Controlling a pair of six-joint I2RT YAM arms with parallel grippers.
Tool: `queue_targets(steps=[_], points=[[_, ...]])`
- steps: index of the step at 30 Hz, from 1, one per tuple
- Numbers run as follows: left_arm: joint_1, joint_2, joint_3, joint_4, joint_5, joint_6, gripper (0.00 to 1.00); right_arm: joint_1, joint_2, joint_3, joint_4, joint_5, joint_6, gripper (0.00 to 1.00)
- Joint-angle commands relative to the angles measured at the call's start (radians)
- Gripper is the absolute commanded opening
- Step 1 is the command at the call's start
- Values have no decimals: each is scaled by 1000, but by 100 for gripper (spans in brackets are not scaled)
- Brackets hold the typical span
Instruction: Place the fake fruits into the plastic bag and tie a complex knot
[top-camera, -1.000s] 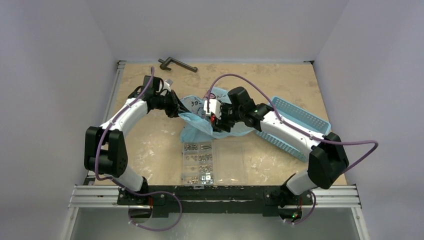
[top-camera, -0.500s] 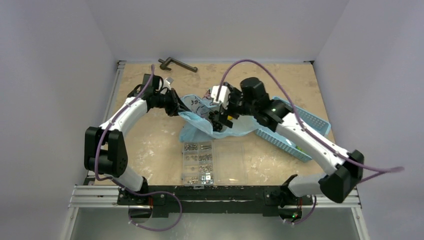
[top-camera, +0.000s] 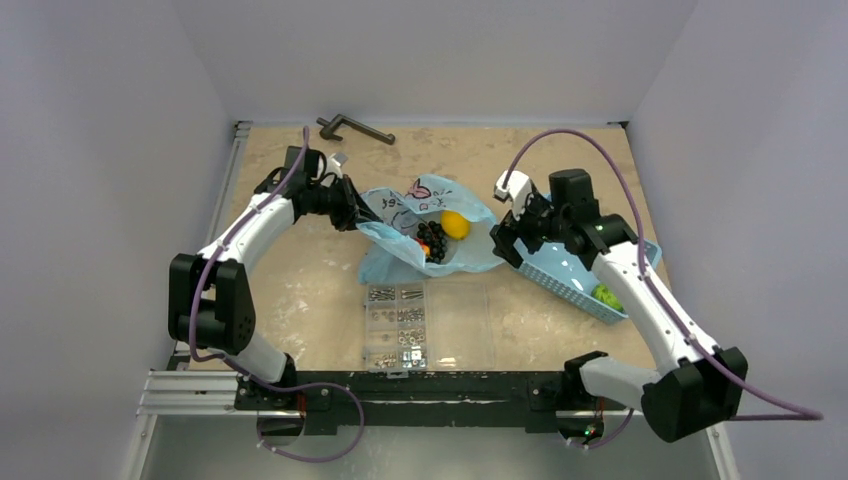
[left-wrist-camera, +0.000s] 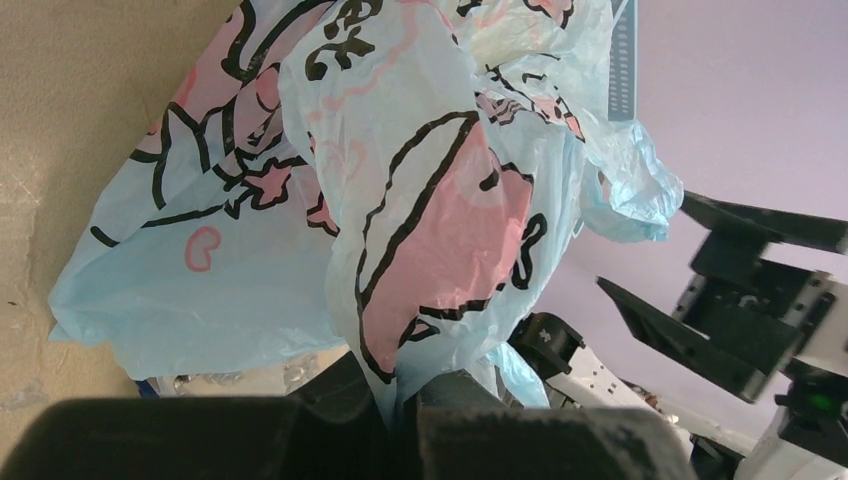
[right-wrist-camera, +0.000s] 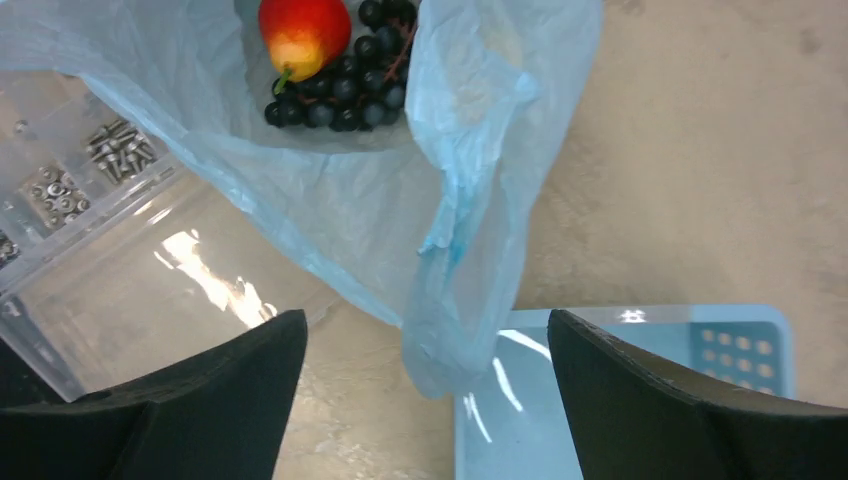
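Beige tabletop, centre frame: left tool clamps the plastic bag open, lemon and grapes inside. Right tool, jaws wide and empty, hangs well away from the green fruit, lower right in the basket.

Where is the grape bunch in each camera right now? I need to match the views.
Top external: the grape bunch lies in the open plastic bag, near the centre of the picture, beside the lemon.
Left wrist: not visible; only the bag's printed outside shows.
Right wrist: top centre, inside the bag, beside a red-yellow fruit.
Shared landmark: the plastic bag, seen in all three views.
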Motion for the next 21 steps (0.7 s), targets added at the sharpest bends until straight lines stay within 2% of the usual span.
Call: queue_targets(steps=[1,3,6,7,10,15,19,21], points=[[3,-26,41,3,17,37,0,-4,43,-22,34,-128,-7,82],[3,-21,57,1,14,65,0,-4,82,-25,65,-167,5,55],[3,10,144,-64,8,190,0,-4,145,95,34,-280,82,8],[3,26,187,-104,2,244,0,-4,154,150,8,-323,97,0],[3,82,323,-225,-4,383,0,-3,133,238,63,-414,255,0],[4,189,573,-349,-12,597,6,-1,68,255,380,-492,587,0],[19,262,747,-418,-19,757,13,1,80,248,475,-499,630,0],[23,268,778,-436,-33,864,25,3,89,198,513,-496,640,0]])
